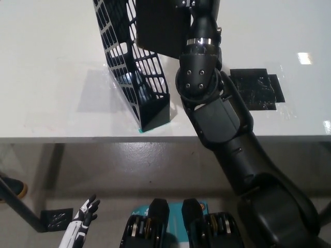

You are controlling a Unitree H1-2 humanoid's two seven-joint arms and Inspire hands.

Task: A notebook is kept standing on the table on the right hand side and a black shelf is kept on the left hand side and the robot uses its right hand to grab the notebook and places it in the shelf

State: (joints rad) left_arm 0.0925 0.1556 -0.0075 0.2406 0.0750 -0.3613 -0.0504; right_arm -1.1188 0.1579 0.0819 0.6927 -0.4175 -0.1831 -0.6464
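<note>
A black mesh shelf (132, 77) stands upright on the white table (46, 67), left of centre. A black notebook (161, 27) hangs above the shelf's open top, its lower corner over the shelf's right wall. My black right arm reaches up from the bottom right, and my right hand (199, 8) at the top edge is shut on the notebook's right side. My white left hand (83, 219) rests low at the bottom left, below the table, fingers apart and holding nothing.
A black tape patch (257, 89) lies on the table right of my arm. The table's front edge (77, 138) runs across the middle. A dark table leg (20, 206) stands on the floor at lower left.
</note>
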